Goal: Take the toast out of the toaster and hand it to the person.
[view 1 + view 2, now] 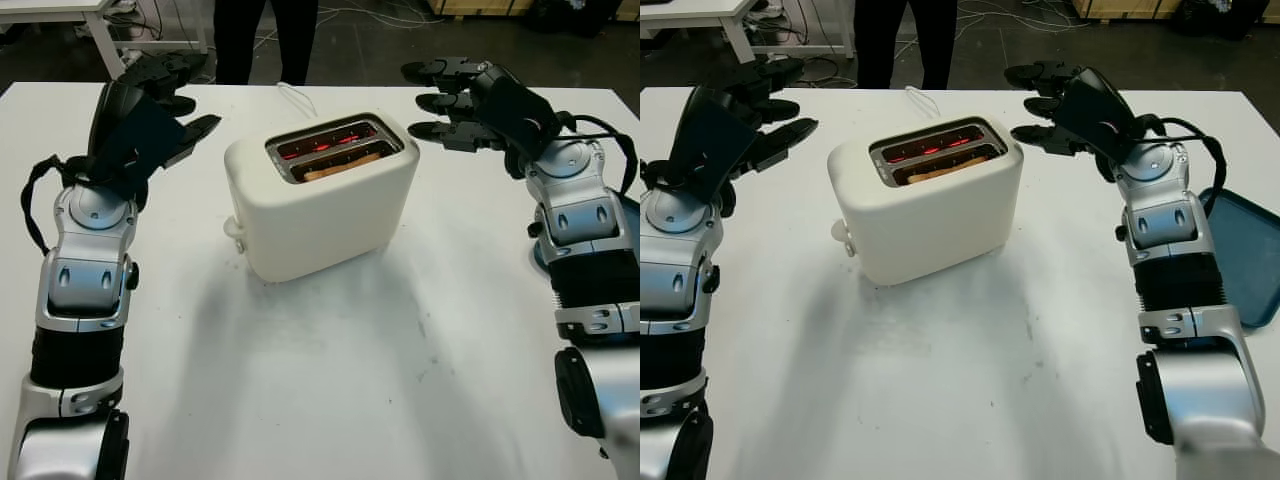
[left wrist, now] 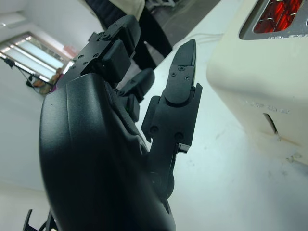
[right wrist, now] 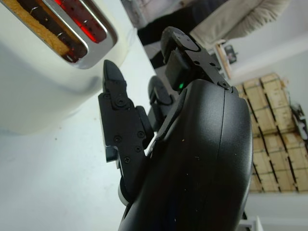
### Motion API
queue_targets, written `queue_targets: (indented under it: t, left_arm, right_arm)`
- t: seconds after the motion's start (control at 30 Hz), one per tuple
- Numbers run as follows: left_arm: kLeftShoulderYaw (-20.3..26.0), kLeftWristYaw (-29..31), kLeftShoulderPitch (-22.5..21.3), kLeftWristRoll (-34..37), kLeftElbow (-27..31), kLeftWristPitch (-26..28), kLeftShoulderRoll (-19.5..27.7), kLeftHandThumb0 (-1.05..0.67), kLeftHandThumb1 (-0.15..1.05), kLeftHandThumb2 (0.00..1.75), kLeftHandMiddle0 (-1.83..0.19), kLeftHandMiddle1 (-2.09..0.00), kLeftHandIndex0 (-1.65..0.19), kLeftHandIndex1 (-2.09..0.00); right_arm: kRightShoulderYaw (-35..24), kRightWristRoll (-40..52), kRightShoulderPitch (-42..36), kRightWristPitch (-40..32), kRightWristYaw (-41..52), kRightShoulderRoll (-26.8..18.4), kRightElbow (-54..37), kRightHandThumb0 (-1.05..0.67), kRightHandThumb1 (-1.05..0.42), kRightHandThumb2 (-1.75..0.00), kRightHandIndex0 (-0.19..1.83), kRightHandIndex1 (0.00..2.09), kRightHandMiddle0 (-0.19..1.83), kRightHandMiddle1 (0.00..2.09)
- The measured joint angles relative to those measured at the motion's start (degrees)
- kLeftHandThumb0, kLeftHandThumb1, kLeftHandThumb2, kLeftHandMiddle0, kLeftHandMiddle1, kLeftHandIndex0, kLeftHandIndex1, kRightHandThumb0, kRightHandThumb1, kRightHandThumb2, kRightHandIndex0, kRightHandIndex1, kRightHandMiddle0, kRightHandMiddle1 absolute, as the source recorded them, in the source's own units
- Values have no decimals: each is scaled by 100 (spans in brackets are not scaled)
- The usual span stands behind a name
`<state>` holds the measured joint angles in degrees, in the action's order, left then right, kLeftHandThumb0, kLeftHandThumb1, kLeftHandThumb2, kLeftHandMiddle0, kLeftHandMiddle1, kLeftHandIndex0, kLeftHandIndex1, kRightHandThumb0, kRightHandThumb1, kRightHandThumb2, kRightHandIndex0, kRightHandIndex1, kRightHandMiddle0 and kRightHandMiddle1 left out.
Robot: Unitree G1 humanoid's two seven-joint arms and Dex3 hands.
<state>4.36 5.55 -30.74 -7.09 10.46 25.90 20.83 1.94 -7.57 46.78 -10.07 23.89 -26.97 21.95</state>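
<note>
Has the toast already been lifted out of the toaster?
No, the toast sits in the toaster's nearer slot, both hands open.

White table (image 1: 320, 400) bearing cream toaster (image 1: 330, 215), blue tray (image 1: 1248, 250).

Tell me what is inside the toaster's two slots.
In the toaster, the near slot holds a slice of toast, only its top edge showing. The far slot shows red glowing elements; its bottom is hidden, so I cannot tell whether a slice sits there.

toast (image 1: 340, 165) mostly hidden in toaster (image 1: 330, 215)
</note>
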Motion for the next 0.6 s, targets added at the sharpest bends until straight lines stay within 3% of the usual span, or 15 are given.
queue_targets:
  t: [0.6]
  left_arm:
    - [0, 1, 0, 2, -10, -22, 0, -27, 92, 15, -30, -80, -58, -5]
  right_arm:
    - [5, -9, 0, 0, 39, 8, 3, -14, -92, -12, 44, 0, 45, 0]
